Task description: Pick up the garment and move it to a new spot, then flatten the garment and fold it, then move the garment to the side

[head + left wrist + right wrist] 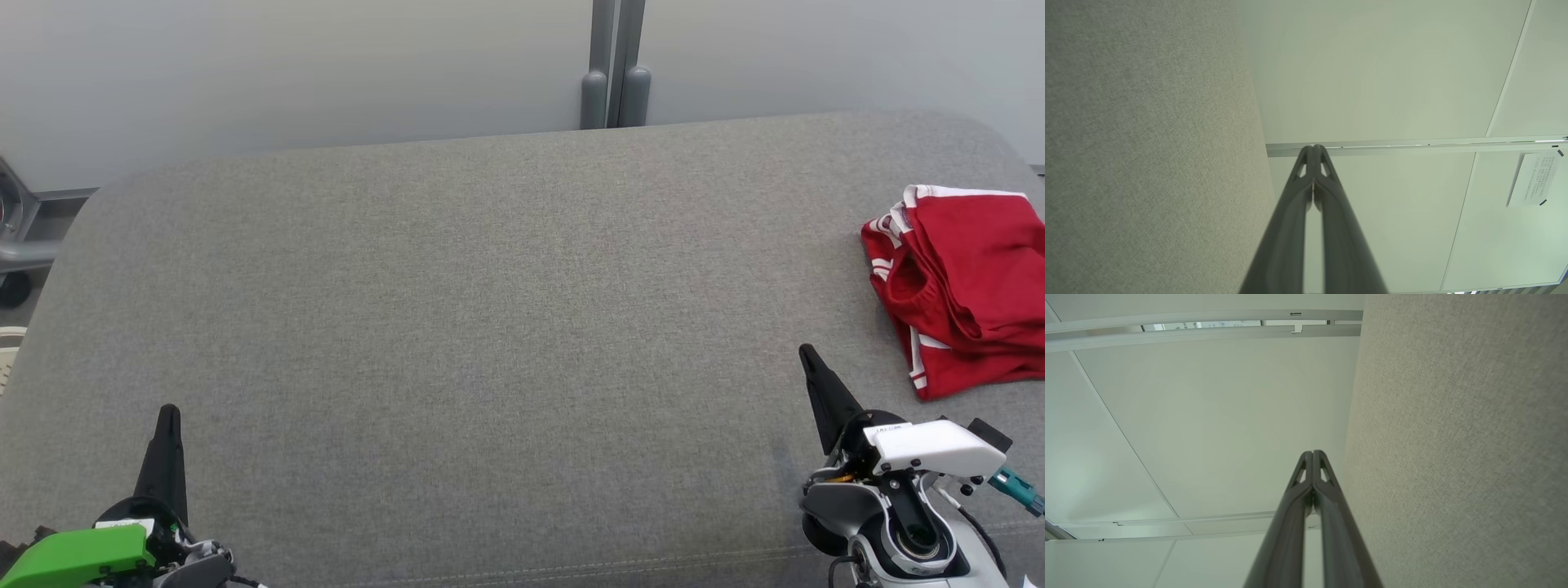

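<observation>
Overhead, in the head view, the folded red garment [963, 286] lies at the right edge of the frame on the grey fabric surface [490, 327], up and to the right of the right gripper [810, 353], near it but apart; that gripper, at lower right, is clenched and empty; the left gripper [169, 415], at lower left, is clenched too, well apart from the garment. Left wrist view: its fingers [1290, 228] press together on nothing; grey fabric at frame left. Right wrist view: fingers [1290, 522] meet at the tips; fabric at frame right.
</observation>
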{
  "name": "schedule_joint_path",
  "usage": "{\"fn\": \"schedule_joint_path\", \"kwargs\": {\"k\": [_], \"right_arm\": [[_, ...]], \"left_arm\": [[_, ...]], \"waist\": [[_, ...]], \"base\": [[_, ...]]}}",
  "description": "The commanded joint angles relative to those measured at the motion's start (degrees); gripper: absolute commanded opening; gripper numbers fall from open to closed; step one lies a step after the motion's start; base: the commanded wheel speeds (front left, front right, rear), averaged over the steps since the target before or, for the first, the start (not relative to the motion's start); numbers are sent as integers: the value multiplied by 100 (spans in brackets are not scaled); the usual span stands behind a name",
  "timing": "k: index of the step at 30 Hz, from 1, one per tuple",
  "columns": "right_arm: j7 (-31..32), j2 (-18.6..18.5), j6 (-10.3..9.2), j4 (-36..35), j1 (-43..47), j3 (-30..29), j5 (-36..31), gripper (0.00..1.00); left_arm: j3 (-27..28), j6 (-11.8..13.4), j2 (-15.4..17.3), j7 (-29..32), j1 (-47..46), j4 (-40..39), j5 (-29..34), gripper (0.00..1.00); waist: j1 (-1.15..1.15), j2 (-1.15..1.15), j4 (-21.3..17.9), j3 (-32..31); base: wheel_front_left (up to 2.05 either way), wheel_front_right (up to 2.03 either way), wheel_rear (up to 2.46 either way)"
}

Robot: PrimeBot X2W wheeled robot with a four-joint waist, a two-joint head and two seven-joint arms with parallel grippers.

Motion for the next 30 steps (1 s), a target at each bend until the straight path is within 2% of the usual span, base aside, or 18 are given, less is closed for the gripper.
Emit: {"fn": "schedule_joint_path", "kwargs": {"k": [1,30], "right_arm": [[16,5,2,-12,-45,-19,-24,0],[30,16,2,-9,-45,-42,-52,0]], "left_arm": [[19,-14,-2,7,-64,-10,3,0],[29,-12,-12,15,-67,-9,19,0]], "waist": [[0,0,0,0],[0,0,0,0]], "base": [[0,0,0],[0,0,0]]}}
